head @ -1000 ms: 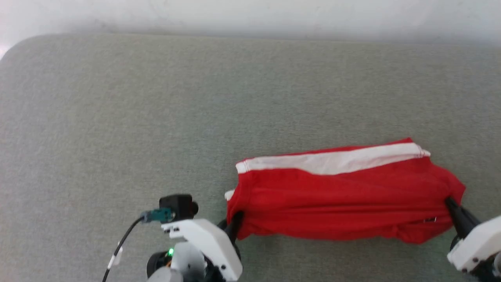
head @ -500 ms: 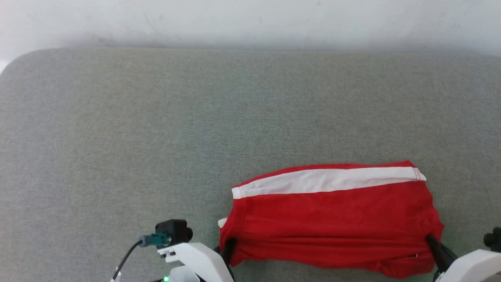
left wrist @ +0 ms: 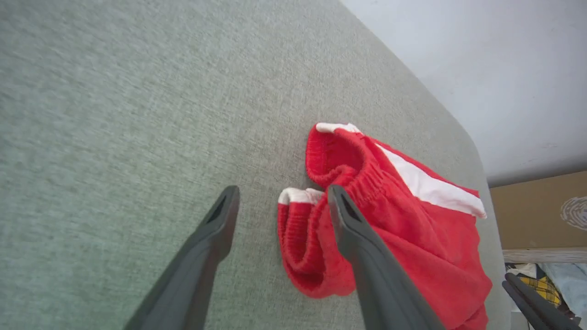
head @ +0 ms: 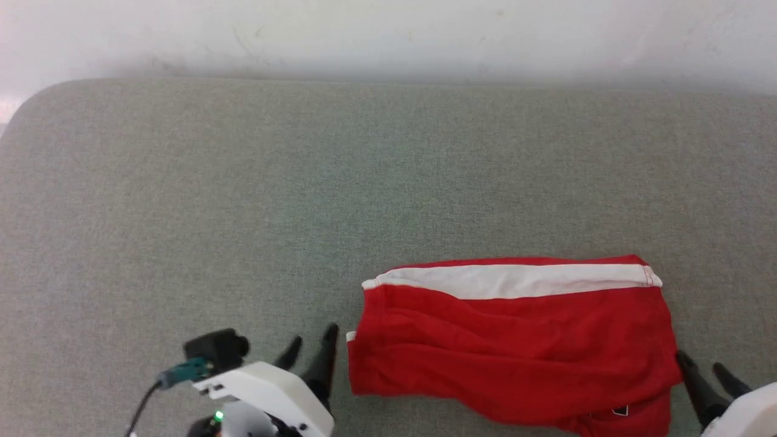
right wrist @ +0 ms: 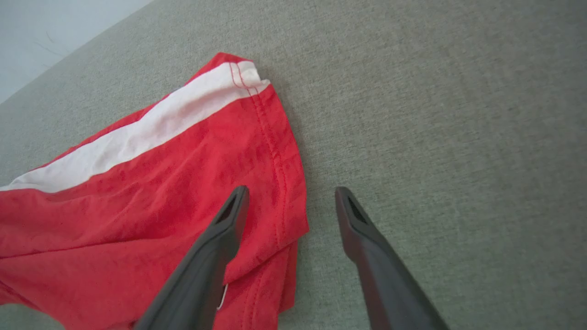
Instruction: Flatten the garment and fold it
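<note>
Heads up, both of your hands are wide open and holding nothing. The red shorts [head: 516,346] are lying on the grey cloth-covered table [head: 243,212], over on your right half and close to the near edge. They run sideways with the white stripe [head: 516,280] along the far edge. The cloth is mostly flat but a bit rumpled, with some folds bunched at the near right corner.

Your left hand [head: 313,335] sits just beside the left end of the shorts. That's the end with the gathered waistband [left wrist: 348,169], and from the left wrist camera it looks doubled over on itself.

Your right hand [head: 700,362] is at the opposite end, by the stitched hem [right wrist: 275,151]. One finger is over the red cloth and the other is over bare table. I can't tell if it's actually touching the fabric.
</note>
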You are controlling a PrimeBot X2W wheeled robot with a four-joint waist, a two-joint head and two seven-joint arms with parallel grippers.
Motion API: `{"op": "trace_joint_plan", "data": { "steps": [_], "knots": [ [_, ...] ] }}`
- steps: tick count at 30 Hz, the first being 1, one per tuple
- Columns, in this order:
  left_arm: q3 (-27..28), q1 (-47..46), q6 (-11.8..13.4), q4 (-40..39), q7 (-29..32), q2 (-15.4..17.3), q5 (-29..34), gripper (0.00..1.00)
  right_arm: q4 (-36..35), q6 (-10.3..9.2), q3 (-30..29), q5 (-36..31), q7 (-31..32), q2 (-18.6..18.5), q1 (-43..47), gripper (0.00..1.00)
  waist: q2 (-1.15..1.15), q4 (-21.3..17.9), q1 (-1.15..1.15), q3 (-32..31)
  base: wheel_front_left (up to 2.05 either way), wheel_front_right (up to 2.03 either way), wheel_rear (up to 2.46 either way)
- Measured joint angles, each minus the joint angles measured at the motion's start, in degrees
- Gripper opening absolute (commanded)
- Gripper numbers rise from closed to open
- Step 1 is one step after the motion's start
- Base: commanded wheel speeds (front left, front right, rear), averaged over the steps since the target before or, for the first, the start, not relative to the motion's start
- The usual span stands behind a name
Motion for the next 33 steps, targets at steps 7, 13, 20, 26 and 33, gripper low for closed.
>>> {"op": "trace_joint_plan", "data": {
  "steps": [7, 13, 20, 26, 33],
  "knots": [
    [3.5, 1.2, 1.6, -6.0, -4.9, 3.1, 3.4, 1.00, -1.3, -0.01, -4.0, -1.6, 1.9, -0.1, -0.2, 1.00, 0.00, 0.2, 0.01, 1.5, 0.00, 0.00, 0.00],
    [3.4, 0.4, 1.8, -8.3, -12.5, 4.6, 10.6, 1.00, 1.2, -0.04, -2.8, -1.6, 1.9, -0.1, -1.7, 1.00, 0.00, 1.2, 0.01, 2.7, 0.00, 0.00, 0.00],
    [2.3, -1.6, 1.8, -6.7, -19.0, 3.9, 16.0, 1.00, 3.9, -0.04, -0.5, -1.6, 1.7, -0.1, -3.7, 1.00, 0.00, 3.0, 0.01, 3.4, 0.00, 0.00, 0.00],
    [1.6, -1.6, 1.3, -5.1, -19.2, 3.6, 16.0, 1.00, 6.5, -0.05, 0.9, 0.4, 2.0, -1.0, -3.8, 1.00, 0.00, 4.6, 0.00, 3.6, 0.00, 0.00, 0.00],
    [1.6, -1.6, 0.8, -4.4, -19.2, 3.1, 15.3, 1.00, 9.4, -0.16, 2.8, 4.4, 2.1, -2.9, -3.8, 0.41, 0.00, 6.2, 0.00, 2.9, 0.00, 0.00, 0.00]
  ]
}}
